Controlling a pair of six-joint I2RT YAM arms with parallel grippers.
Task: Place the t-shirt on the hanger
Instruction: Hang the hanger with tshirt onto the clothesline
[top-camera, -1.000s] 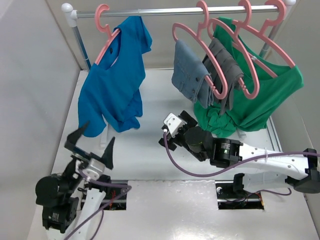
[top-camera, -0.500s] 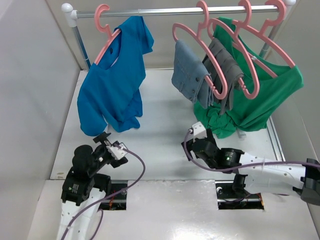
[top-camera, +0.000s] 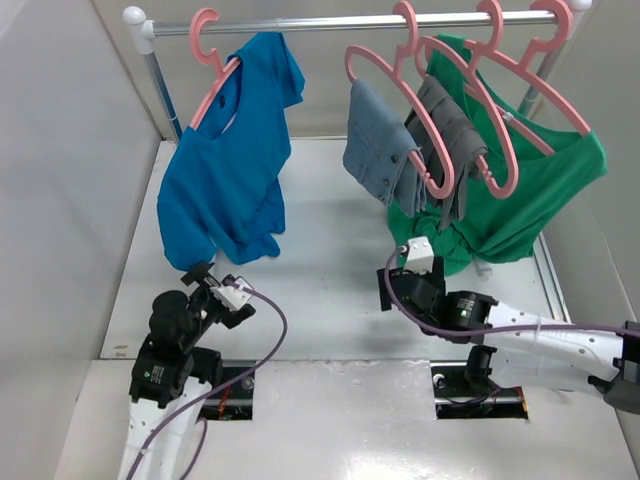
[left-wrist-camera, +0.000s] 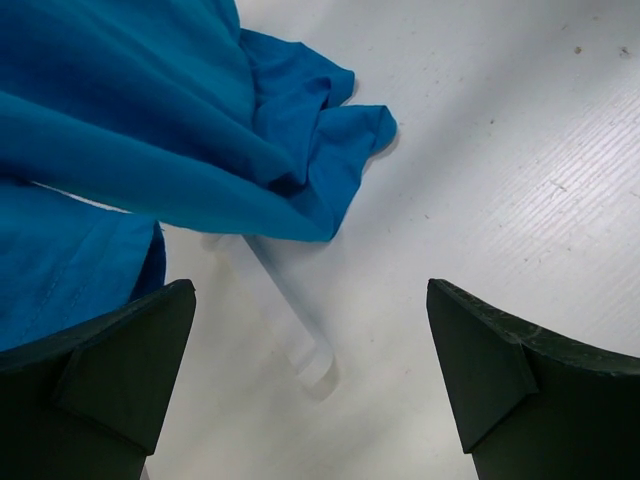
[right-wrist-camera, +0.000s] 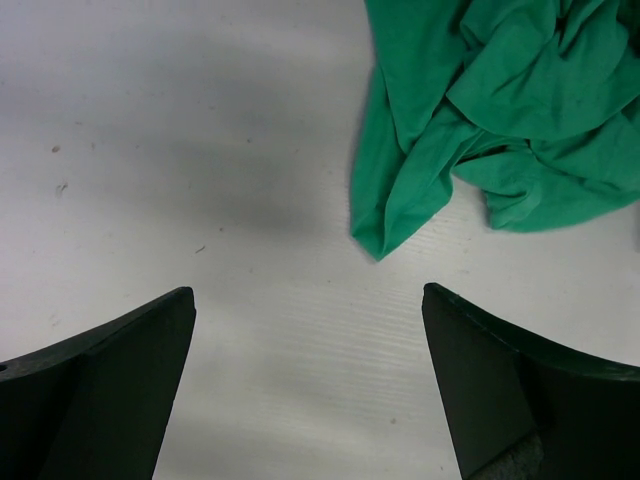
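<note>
The bright blue t-shirt (top-camera: 225, 170) hangs on the pink hanger (top-camera: 212, 75) at the left end of the rail, and its hem reaches down to the table. In the left wrist view its lower folds (left-wrist-camera: 150, 120) fill the upper left. My left gripper (top-camera: 205, 278) is low, just in front of the hem, open and empty, with its dark fingers (left-wrist-camera: 110, 380) wide apart. My right gripper (top-camera: 400, 285) is open and empty over bare table, with the green shirt's hem just beyond it.
Pink hangers (top-camera: 450, 110) on the rail (top-camera: 350, 22) carry a grey-blue denim garment (top-camera: 378, 140), a grey garment (top-camera: 450, 130) and a large green shirt (top-camera: 530, 190), whose hem lies bunched on the table (right-wrist-camera: 500, 110). A white rack foot (left-wrist-camera: 300, 330) lies under the blue hem.
My left arm has dropped from a raised pose and now points low at the blue hem. My right arm has drawn back to the right and towards its base.
</note>
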